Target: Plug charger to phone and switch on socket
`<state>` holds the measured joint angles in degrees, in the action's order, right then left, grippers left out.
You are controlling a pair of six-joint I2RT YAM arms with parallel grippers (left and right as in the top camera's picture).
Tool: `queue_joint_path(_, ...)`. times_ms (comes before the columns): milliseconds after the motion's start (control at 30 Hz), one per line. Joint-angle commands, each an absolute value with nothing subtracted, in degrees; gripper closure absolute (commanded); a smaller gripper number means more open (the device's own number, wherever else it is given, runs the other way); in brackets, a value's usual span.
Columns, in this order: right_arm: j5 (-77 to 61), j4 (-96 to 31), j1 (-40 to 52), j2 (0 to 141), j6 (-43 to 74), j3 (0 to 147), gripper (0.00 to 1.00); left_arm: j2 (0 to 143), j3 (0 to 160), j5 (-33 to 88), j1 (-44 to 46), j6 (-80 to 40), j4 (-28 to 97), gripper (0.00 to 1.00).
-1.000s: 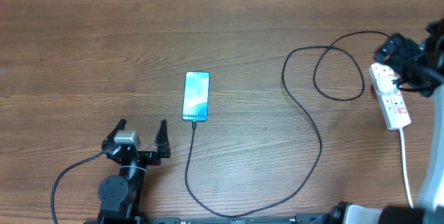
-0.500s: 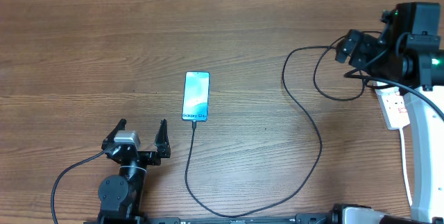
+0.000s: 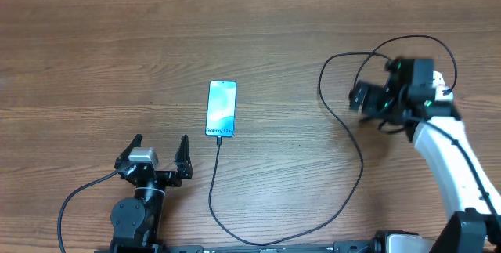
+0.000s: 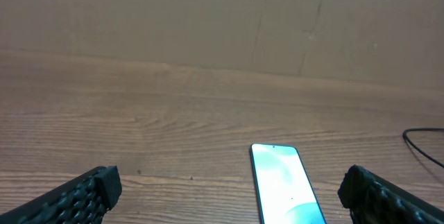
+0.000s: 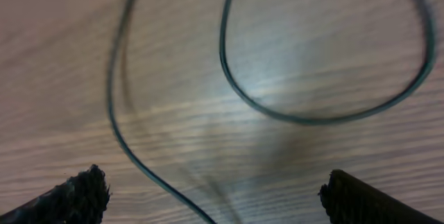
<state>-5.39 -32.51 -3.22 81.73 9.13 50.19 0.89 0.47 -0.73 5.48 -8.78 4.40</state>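
Note:
The phone [image 3: 221, 109] lies flat at mid-table with its blue screen lit, and it also shows in the left wrist view as phone [image 4: 284, 186]. The black charger cable [image 3: 356, 155] meets the phone's near edge, runs along the front and curls into a loop at the right. My right gripper [image 3: 358, 99] hovers open over that loop, with cable [image 5: 298, 116] on the wood under its fingers [image 5: 76, 196]. My left gripper [image 3: 160, 145] rests open near the front, left of the phone. The socket is partly hidden under the right arm.
The right arm's white links [image 3: 446, 151] stretch along the right side of the wooden table [image 3: 94, 57]. A cardboard wall [image 4: 208, 16] stands behind the table's far edge. A black lead [image 3: 74, 198] trails from the left arm's base.
The right arm has swung from the far right edge, over the socket, leftward and nearer to hover over the cable loop. The left arm, phone and cable have not moved.

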Motion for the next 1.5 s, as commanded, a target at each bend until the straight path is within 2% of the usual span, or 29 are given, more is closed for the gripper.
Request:
queue_joint_path(0,-6.59,-28.64,-2.94,77.34,8.60,44.01,0.00,0.25,0.27,-1.02,5.15,-7.88,4.34,0.01)
queue_joint_path(567,-8.71,8.75,-2.94,65.76,8.71,12.93,0.00,0.25,0.27,-1.04,5.15,-7.88,4.34,0.00)
queue_joint_path(800,-8.69,16.51,-2.96,59.55,10.59,3.36,0.00,0.25,0.27,-1.02,5.15,-7.88,4.34,0.00)
queue_joint_path(1067,-9.17,14.61,-2.94,50.33,12.21,0.43,0.00,0.25,0.27,-1.02,5.15,-7.88,4.36,0.00)
queue_joint_path(1467,-9.32,0.38,-2.94,30.85,12.16,0.43,0.00,0.25,0.27,-1.02,5.15,-7.88,4.34,0.00)
